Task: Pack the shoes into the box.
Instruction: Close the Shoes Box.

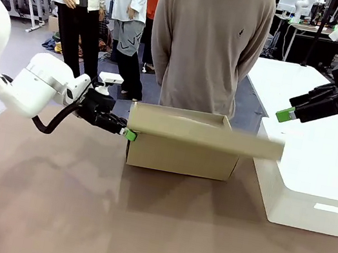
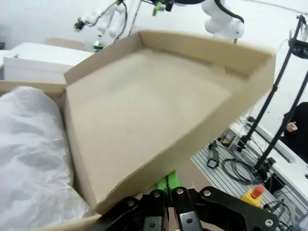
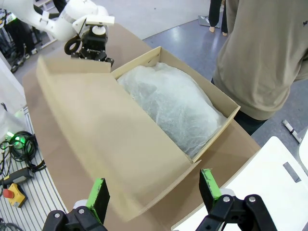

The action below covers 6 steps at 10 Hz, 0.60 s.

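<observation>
The tan cardboard box [image 1: 180,156] sits mid-worktop, its lid [image 3: 110,139] half raised over crinkled white tissue paper [image 3: 175,103].

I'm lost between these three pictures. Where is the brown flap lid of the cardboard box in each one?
Front view: the lid stretches across the middle, over the box, the left gripper at its left end.
Left wrist view: the lid spreads across the centre, inside face showing.
Right wrist view: the lid lies left of centre, beside the open box.
Shared landmark: the white tissue paper in the box.
</observation>
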Available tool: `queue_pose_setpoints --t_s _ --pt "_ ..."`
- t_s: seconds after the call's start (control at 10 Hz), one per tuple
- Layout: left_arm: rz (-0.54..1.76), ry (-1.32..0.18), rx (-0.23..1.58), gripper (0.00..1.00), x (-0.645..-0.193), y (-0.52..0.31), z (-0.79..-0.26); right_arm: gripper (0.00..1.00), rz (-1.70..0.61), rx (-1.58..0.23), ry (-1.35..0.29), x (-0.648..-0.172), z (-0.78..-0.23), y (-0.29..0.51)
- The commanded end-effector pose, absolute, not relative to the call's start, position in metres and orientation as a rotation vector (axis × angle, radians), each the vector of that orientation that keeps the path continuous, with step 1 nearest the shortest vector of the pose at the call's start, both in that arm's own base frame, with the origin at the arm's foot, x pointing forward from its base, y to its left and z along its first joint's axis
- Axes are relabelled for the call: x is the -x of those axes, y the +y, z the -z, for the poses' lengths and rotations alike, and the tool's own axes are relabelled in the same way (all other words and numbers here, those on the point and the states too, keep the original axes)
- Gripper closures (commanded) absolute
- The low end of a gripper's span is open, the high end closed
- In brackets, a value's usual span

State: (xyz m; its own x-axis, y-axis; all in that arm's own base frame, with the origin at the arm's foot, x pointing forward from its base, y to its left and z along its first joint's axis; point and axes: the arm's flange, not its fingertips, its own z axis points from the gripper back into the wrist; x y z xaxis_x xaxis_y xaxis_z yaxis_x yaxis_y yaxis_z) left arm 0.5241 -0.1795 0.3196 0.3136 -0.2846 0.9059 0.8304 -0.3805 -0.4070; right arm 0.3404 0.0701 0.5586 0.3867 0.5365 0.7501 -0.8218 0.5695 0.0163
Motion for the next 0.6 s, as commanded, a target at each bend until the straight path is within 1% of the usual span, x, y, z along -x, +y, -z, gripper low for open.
queue_pose_setpoints --t_s 0.0,0.2,0.4,0.5 --pt "1.292 -0.642 1.478 1.00 -0.511 -0.182 -0.334 0.00 -0.896 -0.425 -0.776 -0.341 -0.558 0.070" --pt "1.255 -0.706 1.448 1.00 -0.509 -0.179 -0.339 0.00 -0.896 -0.425 -0.776 -0.341 -0.558 0.070" --pt "1.242 -0.750 1.334 1.00 -0.507 -0.177 -0.346 0.00 -0.896 -0.425 -0.776 -0.341 -0.558 0.070" --pt "1.238 -0.773 1.235 1.00 -0.509 -0.175 -0.352 0.00 -0.896 -0.425 -0.776 -0.341 -0.558 0.070"
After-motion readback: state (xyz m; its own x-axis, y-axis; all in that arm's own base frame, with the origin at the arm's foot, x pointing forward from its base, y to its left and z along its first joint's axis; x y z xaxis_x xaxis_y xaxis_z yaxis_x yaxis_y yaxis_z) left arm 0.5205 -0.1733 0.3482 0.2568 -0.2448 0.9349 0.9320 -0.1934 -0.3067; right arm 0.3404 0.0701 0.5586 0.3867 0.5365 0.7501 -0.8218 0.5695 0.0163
